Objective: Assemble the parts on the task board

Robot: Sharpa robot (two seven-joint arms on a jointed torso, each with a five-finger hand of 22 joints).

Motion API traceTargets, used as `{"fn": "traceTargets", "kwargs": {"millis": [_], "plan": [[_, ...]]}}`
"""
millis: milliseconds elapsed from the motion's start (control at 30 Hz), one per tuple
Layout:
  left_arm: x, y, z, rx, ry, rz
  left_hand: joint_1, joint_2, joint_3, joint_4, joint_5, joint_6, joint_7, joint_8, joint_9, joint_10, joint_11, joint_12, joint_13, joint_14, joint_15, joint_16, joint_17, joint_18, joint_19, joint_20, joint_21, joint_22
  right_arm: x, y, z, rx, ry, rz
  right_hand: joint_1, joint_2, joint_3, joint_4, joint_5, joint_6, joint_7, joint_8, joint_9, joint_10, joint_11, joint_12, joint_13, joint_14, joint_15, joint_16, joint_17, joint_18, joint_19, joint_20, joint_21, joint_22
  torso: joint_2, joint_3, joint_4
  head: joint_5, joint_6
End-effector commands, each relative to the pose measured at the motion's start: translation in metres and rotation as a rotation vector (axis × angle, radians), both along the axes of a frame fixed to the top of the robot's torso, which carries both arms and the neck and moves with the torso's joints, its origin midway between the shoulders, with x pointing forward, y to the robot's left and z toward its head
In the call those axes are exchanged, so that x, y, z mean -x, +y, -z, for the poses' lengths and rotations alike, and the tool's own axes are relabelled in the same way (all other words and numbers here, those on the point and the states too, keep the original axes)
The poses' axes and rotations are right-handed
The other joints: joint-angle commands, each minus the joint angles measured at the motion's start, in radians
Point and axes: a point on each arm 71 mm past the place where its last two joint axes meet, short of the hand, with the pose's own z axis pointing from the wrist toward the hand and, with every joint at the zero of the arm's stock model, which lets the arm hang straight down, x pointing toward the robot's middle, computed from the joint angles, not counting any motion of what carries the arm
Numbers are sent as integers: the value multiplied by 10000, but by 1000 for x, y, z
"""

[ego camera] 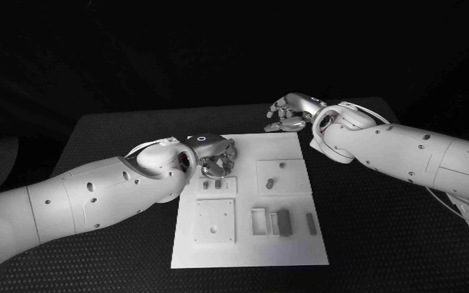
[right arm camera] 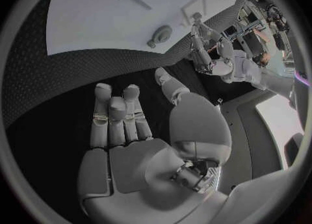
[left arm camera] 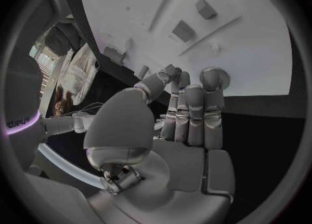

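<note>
The white task board point(ego camera: 249, 239) lies in the middle of the black table. On it are small grey parts: two short pieces point(ego camera: 211, 186) on a raised square, a peg point(ego camera: 269, 184) on another square, and several upright blocks point(ego camera: 283, 223) lower down. My left hand point(ego camera: 217, 157) hovers over the board's far left edge, fingers nearly closed around a small grey part; the left wrist view shows its fingers point(left arm camera: 195, 109) stretched toward the board point(left arm camera: 247, 52). My right hand point(ego camera: 289, 113) hangs just beyond the board's far edge, and its palm point(right arm camera: 130, 146) holds nothing.
A flat square plate with a hole point(ego camera: 214, 222) sits on the board's near left. Black table point(ego camera: 391, 239) surrounds the board on all sides. The right wrist view shows the board's corner point(right arm camera: 111, 16) with a round part point(right arm camera: 159, 34) and my left hand point(right arm camera: 208, 52) beyond.
</note>
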Motion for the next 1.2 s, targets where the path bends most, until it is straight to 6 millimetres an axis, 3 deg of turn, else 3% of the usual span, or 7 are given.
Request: {"fn": "traceTargets", "kwargs": {"millis": [33, 433, 733, 1200], "plan": [[2, 0, 3, -222, 436, 5, 1, 103, 56, 4, 34, 61, -11, 56, 9, 73, 9, 26, 18, 86, -34, 65, -17, 722, 14, -31, 59, 205, 0, 0, 1, 46, 42, -108, -89, 31, -18, 28, 34, -93, 184, 50, -10, -63, 19, 37, -16, 36, -20, 32, -16, 122, 27, -54, -47, 152, 10, -2, -14, 1, -9], [-8, 22, 5, -348, 316, -559, 0, 114, 59, -8, 35, 65, -16, 58, 10, 88, 2, 20, 18, 84, -42, 58, -23, 715, 10, -38, 55, 203, 0, 0, 1, 49, 47, -107, -87, 33, -19, 25, 34, -93, 184, 51, -11, -63, 19, 40, -19, 37, -21, 33, -17, 122, 27, -55, -47, 152, 6, -10, -29, 7, 19], [-19, 42, 9, -557, 259, -1055, 5, 112, 61, -19, 35, 69, -19, 60, 12, 98, -2, 16, 18, 88, -47, 56, -25, 712, 11, -44, 55, 203, 0, 0, 1, 51, 50, -89, -86, 36, -19, 23, 34, -94, 184, 52, -11, -64, 19, 41, -22, 37, -21, 33, -17, 122, 27, -55, -48, 152, 5, -11, 5, -19, -10], [-29, 46, 11, -515, 79, -1214, 8, 119, 68, -24, 36, 70, -21, 60, 12, 106, -6, 6, 17, 91, -52, 53, -29, 704, 9, -50, 50, 200, 1, 0, 2, 50, 75, -109, -85, 40, -20, 20, 34, -94, 184, 53, -13, -65, 19, 45, -26, 37, -21, 33, -18, 122, 27, -55, -48, 152, 15, -13, -22, 17, -6]]}}
